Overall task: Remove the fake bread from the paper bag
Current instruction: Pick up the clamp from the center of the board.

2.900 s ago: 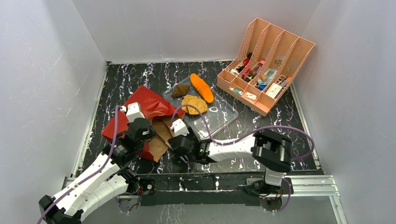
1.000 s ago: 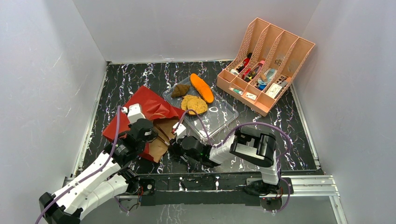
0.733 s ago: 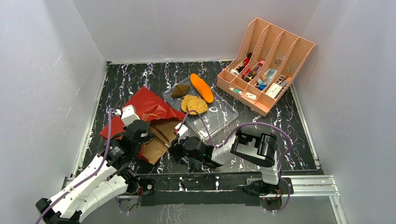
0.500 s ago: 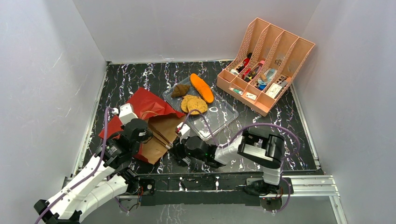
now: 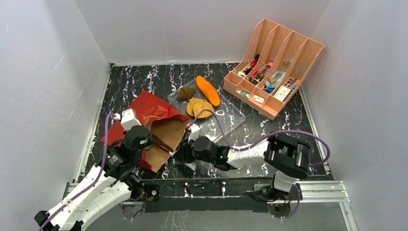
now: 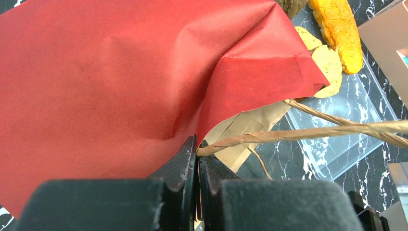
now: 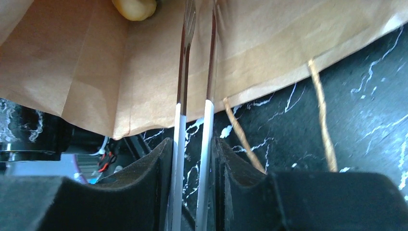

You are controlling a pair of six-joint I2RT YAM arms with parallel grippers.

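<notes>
The paper bag (image 5: 146,108) lies on its side, red outside, with its brown inside (image 5: 166,137) facing the near edge. My left gripper (image 5: 138,140) is shut on the bag's twisted paper handle (image 6: 298,134), beside the red paper (image 6: 120,72). My right gripper (image 5: 186,153) is shut on a pair of metal tongs with white handles (image 7: 195,72), which reach into the bag's mouth. A pale yellow piece (image 7: 134,7) lies deep in the bag by the tong tips. An orange loaf (image 5: 208,90), a dark lump (image 5: 185,93) and tan rounds (image 5: 199,107) lie on the clear tray (image 5: 226,120).
A pink slotted organizer (image 5: 274,67) with small items stands at the back right. Grey walls close in the left, back and right sides. The bag's second handle (image 7: 322,115) trails loose on the black marbled table (image 5: 134,79).
My left gripper has pulled the bag's handle toward the near left, and the mouth shows more brown inside. My right gripper with the tongs has shifted slightly toward the near left at the mouth.
</notes>
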